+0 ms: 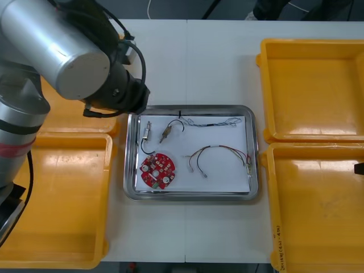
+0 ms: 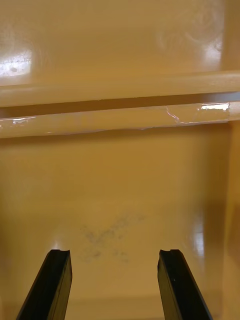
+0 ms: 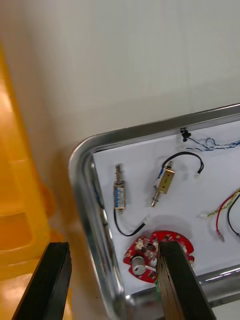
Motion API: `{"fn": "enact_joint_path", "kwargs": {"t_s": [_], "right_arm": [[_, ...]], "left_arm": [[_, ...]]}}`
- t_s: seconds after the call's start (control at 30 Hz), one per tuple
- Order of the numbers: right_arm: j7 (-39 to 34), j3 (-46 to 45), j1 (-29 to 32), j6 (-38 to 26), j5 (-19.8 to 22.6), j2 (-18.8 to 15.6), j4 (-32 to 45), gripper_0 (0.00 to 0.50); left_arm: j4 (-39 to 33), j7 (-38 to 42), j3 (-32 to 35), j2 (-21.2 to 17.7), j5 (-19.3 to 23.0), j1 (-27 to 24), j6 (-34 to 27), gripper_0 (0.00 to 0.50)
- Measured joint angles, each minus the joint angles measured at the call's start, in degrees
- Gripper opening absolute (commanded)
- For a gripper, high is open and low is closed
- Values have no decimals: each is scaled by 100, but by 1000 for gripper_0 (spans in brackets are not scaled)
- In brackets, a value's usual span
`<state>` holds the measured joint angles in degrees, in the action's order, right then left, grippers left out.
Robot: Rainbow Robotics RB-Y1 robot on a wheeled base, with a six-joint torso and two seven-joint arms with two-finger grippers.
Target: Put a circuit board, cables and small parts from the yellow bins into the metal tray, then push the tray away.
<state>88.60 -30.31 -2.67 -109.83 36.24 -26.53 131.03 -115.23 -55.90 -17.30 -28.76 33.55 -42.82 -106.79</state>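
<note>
Shiny metal tray, white inside (image 1: 190, 195), sat mid-table between the yellow plastic bins (image 1: 310, 85). In it: round red circuit board (image 1: 158, 170), twisted blue and white cable (image 1: 216, 121), red and yellow cable (image 1: 219, 152), two small metal parts (image 1: 148, 132) on black leads. Left gripper (image 3: 114, 247) hung released astride the tray's corner. One of its fingers (image 3: 175, 280) covered part of the board. From above, the left arm (image 1: 74, 51) hid that gripper. Right gripper (image 2: 114, 252) was spread, empty, over a right-side bin's floor.
</note>
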Motion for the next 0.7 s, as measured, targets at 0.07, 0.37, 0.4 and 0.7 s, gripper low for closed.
{"fn": "enact_joint_path", "kwargs": {"t_s": [0.07,0.37,0.4,0.7], "right_arm": [[0,0,2,0,17,0,26,500],[0,28,12,0,78,0,328,500],[0,58,12,0,85,0,356,500],[-1,780,3,0,125,-6,882,500]], "left_arm": [[-141,0,180,-149,124,26,-136,500],[-551,-5,1167,-767,793,444,-278,500],[-561,-10,1313,-823,879,504,-279,500],[-604,-216,2223,-1252,1252,1091,-282,500]]}}
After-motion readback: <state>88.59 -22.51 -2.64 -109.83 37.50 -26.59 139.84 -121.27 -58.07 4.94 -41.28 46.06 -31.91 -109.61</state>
